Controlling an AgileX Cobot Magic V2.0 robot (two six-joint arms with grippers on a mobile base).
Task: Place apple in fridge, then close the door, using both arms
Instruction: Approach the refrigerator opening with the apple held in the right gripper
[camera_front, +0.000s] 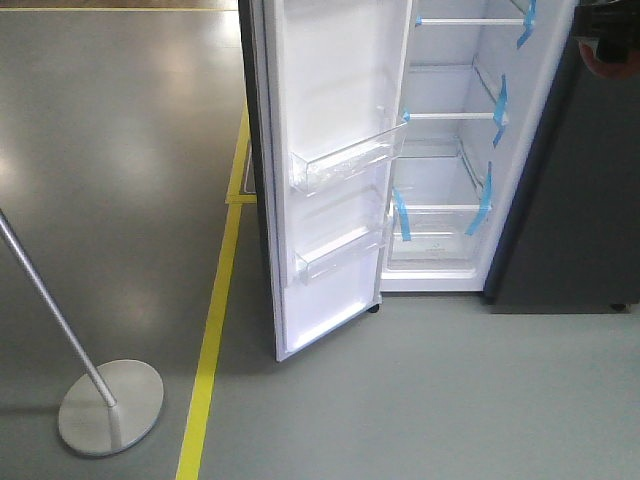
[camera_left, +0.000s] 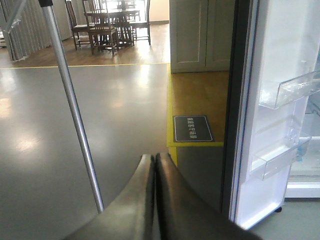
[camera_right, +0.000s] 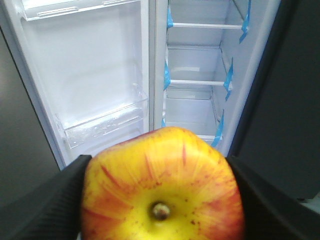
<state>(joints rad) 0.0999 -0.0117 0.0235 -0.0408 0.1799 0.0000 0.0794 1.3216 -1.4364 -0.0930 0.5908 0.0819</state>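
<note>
— Got the apple (camera_right: 162, 195) yet?
— Gripped in the right hand (camera_right: 160, 200), held before the open fridge (camera_front: 440, 150); not inside yet.
— And the left hand (camera_left: 154, 172)?
— Pressed closed, empty, beside the open door (camera_front: 330, 90). Remaining: shelving, then shutting.

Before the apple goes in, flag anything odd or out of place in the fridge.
Only the blue tape strips stuck over the shelves inside the fridge, like leftover packing tape. Nothing looks spilled or broken.
</note>
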